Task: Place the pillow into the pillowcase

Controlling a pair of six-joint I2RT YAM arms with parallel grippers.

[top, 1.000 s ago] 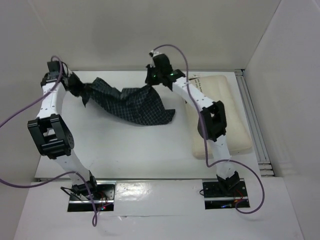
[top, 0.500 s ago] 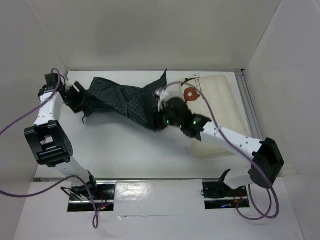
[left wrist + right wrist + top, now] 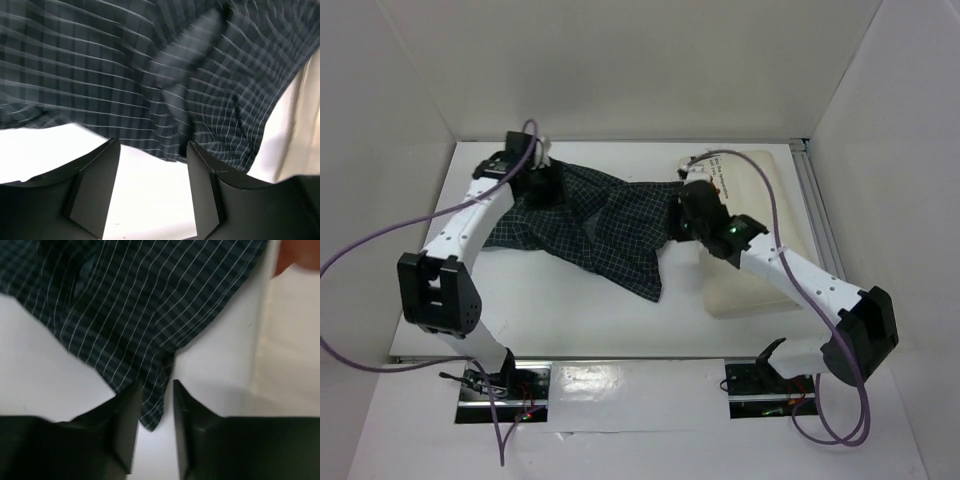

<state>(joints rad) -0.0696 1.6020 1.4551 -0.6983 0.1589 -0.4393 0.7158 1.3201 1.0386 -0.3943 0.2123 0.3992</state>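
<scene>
The pillowcase (image 3: 600, 228), dark navy with a thin white check, lies crumpled and spread on the white table. The cream pillow (image 3: 760, 178) lies flat to its right, partly under my right arm. My left gripper (image 3: 548, 185) hovers at the cloth's back left edge. In the left wrist view it (image 3: 153, 145) is open, with bare table between the fingers and the pillowcase (image 3: 150, 75) just past the tips. My right gripper (image 3: 678, 222) is at the cloth's right edge. In the right wrist view its jaws (image 3: 156, 385) stand narrowly open over a corner of the pillowcase (image 3: 125, 315), with the pillow (image 3: 290, 350) to the right.
White walls close in the table on the left, back and right. A metal rail (image 3: 823, 235) runs along the right edge beside the pillow. Purple cables (image 3: 360, 250) loop from both arms. The arm bases (image 3: 500, 385) sit at the near edge.
Both grippers have let go of the pillowcase, which was held up between them and now lies on the table. The left arm has moved right, and the right arm has moved across to the cloth's right edge.
</scene>
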